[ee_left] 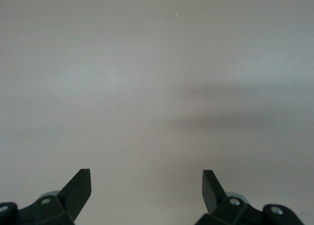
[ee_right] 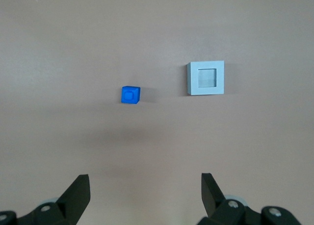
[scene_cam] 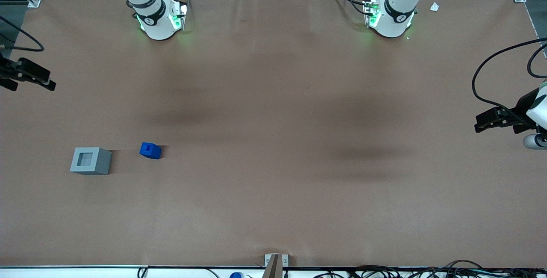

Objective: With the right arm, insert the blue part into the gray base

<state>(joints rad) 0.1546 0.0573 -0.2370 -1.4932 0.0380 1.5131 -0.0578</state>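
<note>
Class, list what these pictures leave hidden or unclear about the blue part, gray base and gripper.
- Gray base: socket depth; both views look down into it.
- Blue part: underside, hidden against the table.
- Gripper: at the front view's edge, apart from both blocks; arm cut off. Open in the right wrist view.

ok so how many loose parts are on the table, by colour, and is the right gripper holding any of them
blue: 1, the blue part
gray: 1, the gray base, its socket empty, beside the blue part and apart from it
total: 2
held: 0, the right arm's gripper is open, up above the table with nothing between its fingers
</note>
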